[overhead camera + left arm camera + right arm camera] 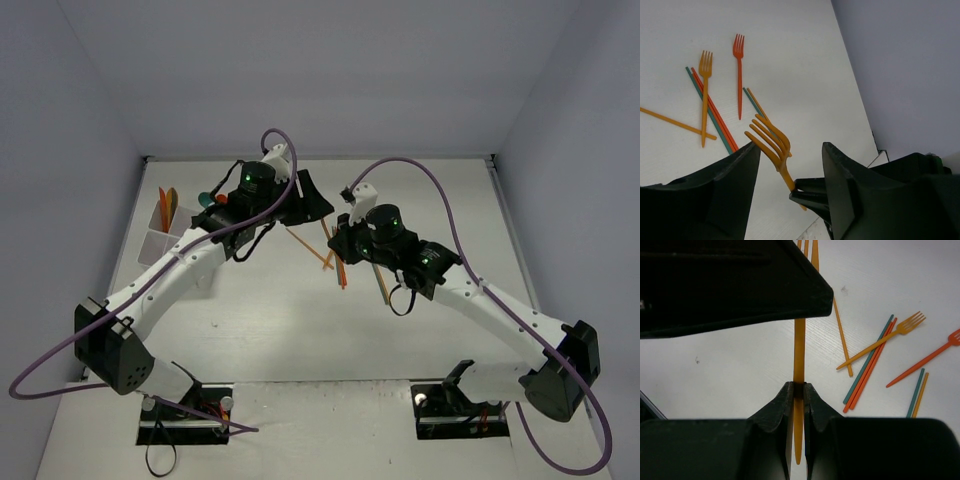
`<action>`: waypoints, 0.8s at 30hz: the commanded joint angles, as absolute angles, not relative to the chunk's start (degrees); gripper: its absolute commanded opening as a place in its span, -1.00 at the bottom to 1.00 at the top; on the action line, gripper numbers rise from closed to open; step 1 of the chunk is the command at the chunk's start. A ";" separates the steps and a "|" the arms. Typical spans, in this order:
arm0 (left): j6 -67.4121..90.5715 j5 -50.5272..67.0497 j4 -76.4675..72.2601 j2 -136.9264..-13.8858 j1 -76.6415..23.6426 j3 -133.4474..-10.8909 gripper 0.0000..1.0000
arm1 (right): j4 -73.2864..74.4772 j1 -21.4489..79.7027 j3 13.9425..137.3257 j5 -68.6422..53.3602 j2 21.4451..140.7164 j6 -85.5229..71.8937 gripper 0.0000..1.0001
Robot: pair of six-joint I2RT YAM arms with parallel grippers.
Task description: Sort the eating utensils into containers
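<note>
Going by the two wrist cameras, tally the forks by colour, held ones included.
Orange forks: 2, the held fork in the right gripper and the loose orange fork on the table.
Red fork: 1.
Total: 3 forks.

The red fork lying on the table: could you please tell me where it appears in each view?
Top external: too small to pick out.
Left wrist: red fork, upper left, tines pointing up.
Right wrist: red fork, far right, tines at the edge.
Shared landmark: orange fork crossing the teal and red sticks beside it.
</note>
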State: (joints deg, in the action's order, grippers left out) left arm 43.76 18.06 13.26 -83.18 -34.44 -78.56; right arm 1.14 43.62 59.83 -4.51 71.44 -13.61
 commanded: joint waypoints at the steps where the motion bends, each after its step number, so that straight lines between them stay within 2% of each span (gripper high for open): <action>1: 45.63 17.68 5.58 -81.76 -34.87 -80.32 -0.19 | -3.67 44.12 62.15 -5.45 69.60 -14.14 -1.00; 9: 45.79 17.11 4.15 -80.73 -34.89 -78.72 -0.75 | -4.39 44.23 61.88 -5.45 70.15 -14.33 -1.00; 10: 45.79 16.92 4.17 -80.45 -34.89 -78.47 -0.89 | -4.41 44.29 61.87 -5.46 70.24 -14.34 -0.97; 13: 45.79 16.44 3.46 -79.50 -34.89 -76.97 -1.00 | -4.49 44.21 61.87 -5.54 70.72 -14.41 -0.85; 17: 44.79 15.30 3.37 -77.84 -34.89 -75.91 -1.00 | -4.57 44.21 61.65 -4.96 70.91 -14.64 -0.06; 19: 43.30 14.06 4.25 -76.81 -34.78 -75.48 -1.00 | -4.57 44.19 61.44 -4.07 70.86 -14.74 0.24; 20: 41.73 12.71 5.45 -76.02 -34.74 -75.25 -1.00 | -4.57 44.14 61.25 -3.38 70.72 -14.88 0.36; 24: 33.10 4.33 11.45 -72.04 -33.86 -74.60 -1.00 | -4.31 43.70 60.07 -2.66 70.26 -15.06 0.52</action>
